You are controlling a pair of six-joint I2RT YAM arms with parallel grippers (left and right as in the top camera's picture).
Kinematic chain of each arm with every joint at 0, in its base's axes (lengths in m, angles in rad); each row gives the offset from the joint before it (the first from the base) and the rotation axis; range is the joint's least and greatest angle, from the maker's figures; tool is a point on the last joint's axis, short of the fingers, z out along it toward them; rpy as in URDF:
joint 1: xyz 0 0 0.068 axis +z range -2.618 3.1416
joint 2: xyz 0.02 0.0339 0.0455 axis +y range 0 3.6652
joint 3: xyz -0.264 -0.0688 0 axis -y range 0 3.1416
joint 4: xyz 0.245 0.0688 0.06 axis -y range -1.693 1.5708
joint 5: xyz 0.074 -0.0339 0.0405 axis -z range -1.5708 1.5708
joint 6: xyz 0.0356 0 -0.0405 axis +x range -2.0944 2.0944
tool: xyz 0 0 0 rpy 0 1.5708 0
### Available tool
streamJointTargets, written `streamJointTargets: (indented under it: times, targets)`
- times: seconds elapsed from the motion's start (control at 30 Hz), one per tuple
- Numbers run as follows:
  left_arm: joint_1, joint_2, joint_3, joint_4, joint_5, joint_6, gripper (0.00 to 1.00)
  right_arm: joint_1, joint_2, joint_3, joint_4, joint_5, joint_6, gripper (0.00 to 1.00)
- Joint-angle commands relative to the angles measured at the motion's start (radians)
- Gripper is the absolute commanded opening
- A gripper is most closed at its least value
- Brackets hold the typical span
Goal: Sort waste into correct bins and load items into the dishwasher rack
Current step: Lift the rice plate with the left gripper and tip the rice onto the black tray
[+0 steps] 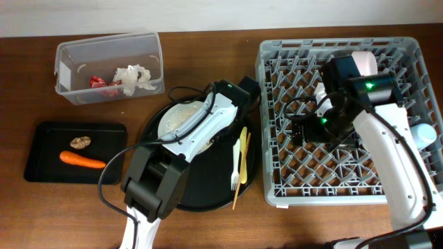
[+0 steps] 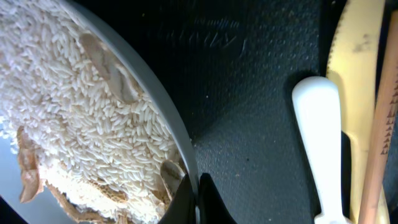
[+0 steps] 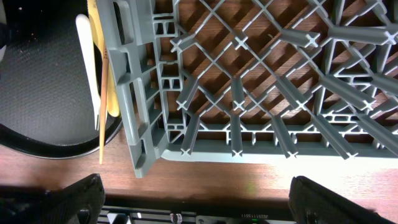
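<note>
Left gripper (image 2: 194, 200): clenched on the rim of the white dish (image 2: 176, 138) holding rice scraps (image 2: 74, 93), on the round black tray (image 2: 249, 124). Right gripper (image 1: 304, 129): released, right of the tray. Step, as judged: scrap disposal, which next calls for lifting and tipping the dish.

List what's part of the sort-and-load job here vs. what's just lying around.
Job:
- clear tub holding tissues and red wrapper
- small black tray holding carrot and brown scrap
- white dish with rice
- fork, yellow knife, chopstick
- grey rack, with white cup and blue cup in it

Lying about:
- round black tray
- table
</note>
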Motion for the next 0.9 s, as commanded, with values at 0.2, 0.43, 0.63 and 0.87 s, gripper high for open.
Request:
streamJointTargets:
  times: [0.2, 0.43, 0.63, 0.87]
  targets:
    - [0.008, -0.101, 0.016, -0.117, -0.079, -0.145, 0.00, -0.002, -0.011, 0.001, -0.005, 0.010, 0.005, 0.99]
    - [0.168, -0.221, 0.015, -0.203, -0.079, -0.170, 0.01, -0.002, -0.011, 0.001, -0.019, 0.010, 0.005, 0.99]
    - [0.320, -0.322, -0.108, -0.198, -0.078, -0.173, 0.00, -0.002, -0.011, 0.001, -0.019, 0.010, 0.005, 0.99]
    - [0.513, -0.366, -0.248, -0.100, 0.034, -0.082, 0.00, -0.002, -0.011, 0.001, -0.019, 0.010, 0.005, 0.99]
